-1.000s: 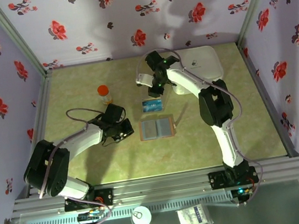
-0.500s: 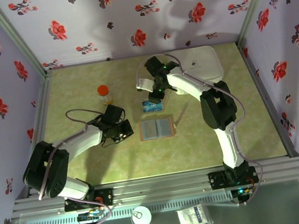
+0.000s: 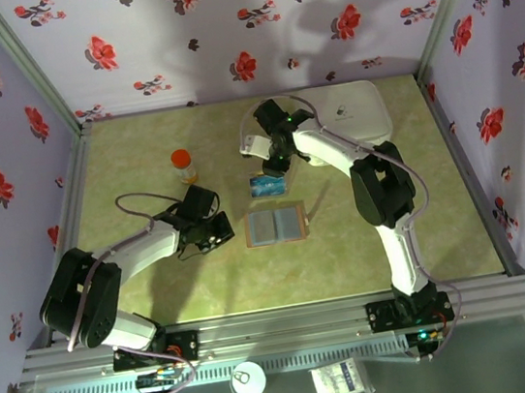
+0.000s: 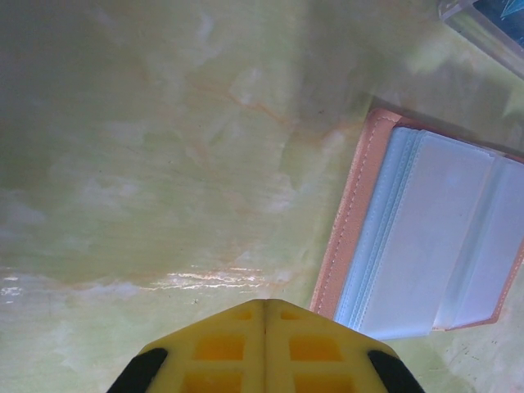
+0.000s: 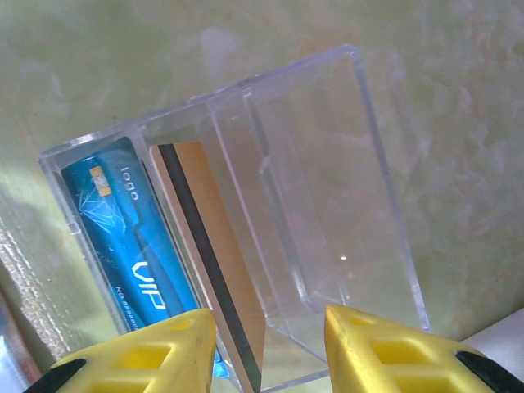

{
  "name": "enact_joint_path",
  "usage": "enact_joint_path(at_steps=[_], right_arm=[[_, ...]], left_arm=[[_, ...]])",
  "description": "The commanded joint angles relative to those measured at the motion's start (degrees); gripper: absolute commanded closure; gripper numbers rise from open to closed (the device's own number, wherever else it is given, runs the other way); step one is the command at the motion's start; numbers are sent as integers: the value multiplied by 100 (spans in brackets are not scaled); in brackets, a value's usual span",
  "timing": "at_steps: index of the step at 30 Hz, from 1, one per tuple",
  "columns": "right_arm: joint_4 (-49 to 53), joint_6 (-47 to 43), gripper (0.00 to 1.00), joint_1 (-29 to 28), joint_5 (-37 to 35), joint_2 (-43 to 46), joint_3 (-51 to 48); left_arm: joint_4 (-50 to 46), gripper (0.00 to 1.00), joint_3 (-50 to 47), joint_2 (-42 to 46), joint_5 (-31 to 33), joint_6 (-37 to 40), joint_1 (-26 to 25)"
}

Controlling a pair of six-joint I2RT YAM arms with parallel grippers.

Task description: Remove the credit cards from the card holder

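Mid-table, the card holder (image 3: 274,225) lies open and flat, grey-blue panels up, with bare surface on all four sides. Just beyond it toward the far edge, not touching, sits a clear tray (image 3: 268,185) with the credit cards (image 5: 123,237). The blue one lies flat at the tray's end wall. A tan one with a black stripe (image 5: 209,246) leans on edge beside it.

The right gripper (image 5: 270,344) is over the tray, jaws spread. The tan card's edge sits between them, close to one finger and well clear of the other.

The left gripper (image 4: 264,315) is pressed together, empty, low over the table (image 3: 158,289) just left of the holder's left edge.

A white box (image 3: 358,110) takes the far right corner. An orange-capped bottle (image 3: 182,165) stands well left of the tray. The near edge and right side are open.
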State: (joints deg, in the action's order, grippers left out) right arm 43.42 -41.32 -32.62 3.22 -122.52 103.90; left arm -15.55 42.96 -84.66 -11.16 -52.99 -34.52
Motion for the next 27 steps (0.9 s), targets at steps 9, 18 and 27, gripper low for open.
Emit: enact_joint_path(at_steps=[9, 18, 27], right_arm=[[-378, 242, 61, 133, -452, -79, 398], [-249, 190, 61, 151, -404, -434, 850], [-50, 159, 60, 142, -233, -698, 835]], left_arm=[[-81, 97, 113, -68, -79, 174, 42], [-102, 97, 158, -205, -114, 215, 43], [-101, 97, 217, -278, -141, 243, 60]])
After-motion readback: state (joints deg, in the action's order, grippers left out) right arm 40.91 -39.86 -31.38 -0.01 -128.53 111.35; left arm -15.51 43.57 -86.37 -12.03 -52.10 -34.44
